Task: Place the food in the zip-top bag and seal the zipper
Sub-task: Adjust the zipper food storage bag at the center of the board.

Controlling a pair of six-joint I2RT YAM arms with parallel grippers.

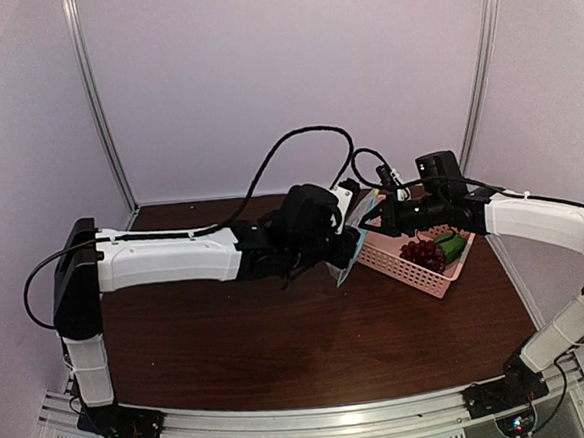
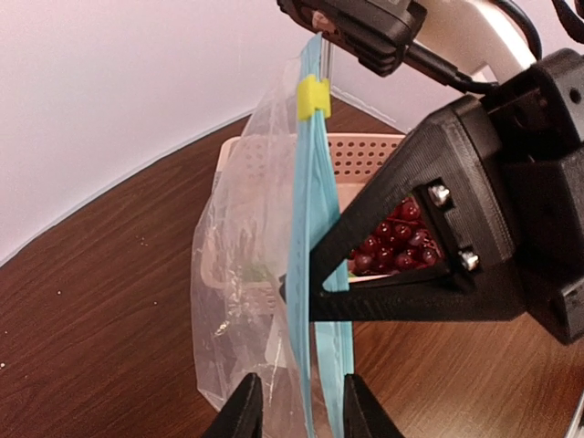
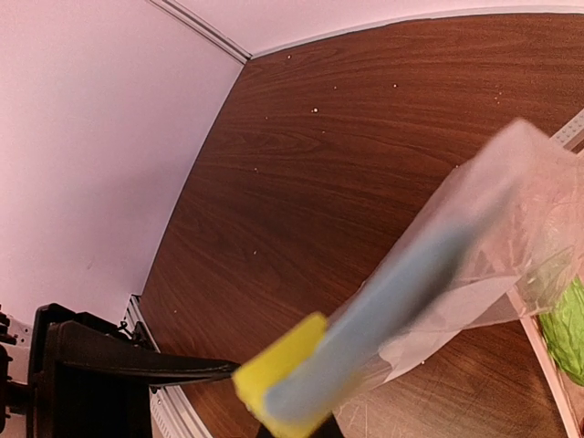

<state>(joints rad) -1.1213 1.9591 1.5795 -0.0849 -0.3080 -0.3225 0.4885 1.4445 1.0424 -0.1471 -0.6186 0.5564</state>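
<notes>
The zip-top bag (image 1: 360,219) hangs clear of the table between my two grippers, in front of the pink basket. In the left wrist view the bag (image 2: 242,274) hangs with its teal zipper (image 2: 310,182) running vertically and a yellow slider (image 2: 313,98) near the top. My left gripper (image 2: 303,415) is open, its fingers either side of the strip's lower part. My right gripper (image 2: 290,292) grips the strip midway. The grapes (image 1: 422,252) and the green vegetable (image 1: 452,245) lie in the basket. The right wrist view shows the blurred slider (image 3: 278,383) and strip (image 3: 411,283).
The pink perforated basket (image 1: 406,266) stands at the right rear of the brown table, right behind the bag. Both arms meet over the table's middle rear. White walls with metal corner posts enclose the back and sides.
</notes>
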